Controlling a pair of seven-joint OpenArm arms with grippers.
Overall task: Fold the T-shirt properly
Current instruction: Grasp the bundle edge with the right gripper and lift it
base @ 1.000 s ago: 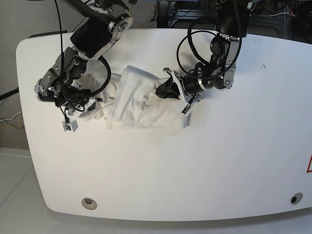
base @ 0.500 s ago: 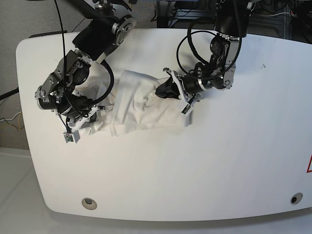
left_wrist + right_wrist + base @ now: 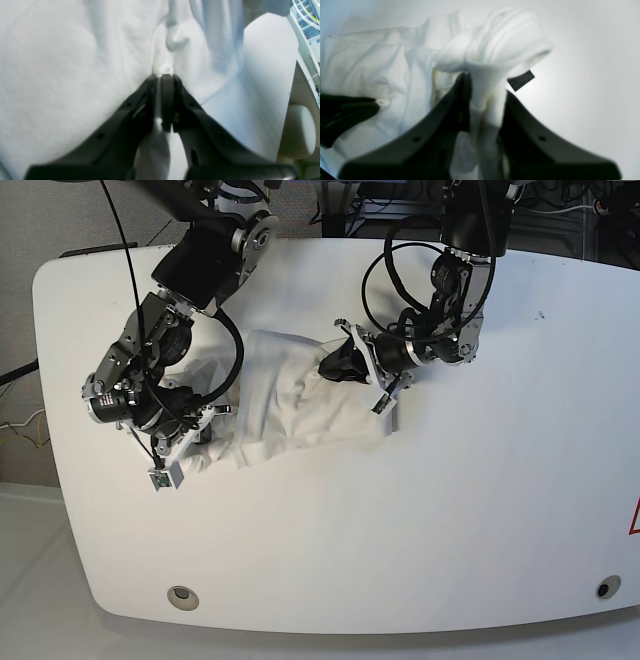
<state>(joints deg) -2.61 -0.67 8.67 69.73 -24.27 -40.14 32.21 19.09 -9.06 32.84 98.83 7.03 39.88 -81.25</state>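
1. We see the white T-shirt (image 3: 290, 395) lying bunched on the white table (image 3: 450, 510), stretched between both arms.
2. Our left gripper (image 3: 163, 75) pinches a thin fold of the shirt, jaws nearly together; it sits at the shirt's right end in the base view.
3. Our right gripper (image 3: 482, 75) clamps a thicker wad of cloth, just beside the small black neck label (image 3: 520, 80).

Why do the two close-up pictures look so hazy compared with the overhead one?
Left wrist view: the end effector is fairly sharp, while the T-shirt blurs into soft white with a bluish cast. Right wrist view: cloth is overexposed, edges curve like a fisheye, but the black label is crisp. Base view: evenly lit and sharp, mild shadows.
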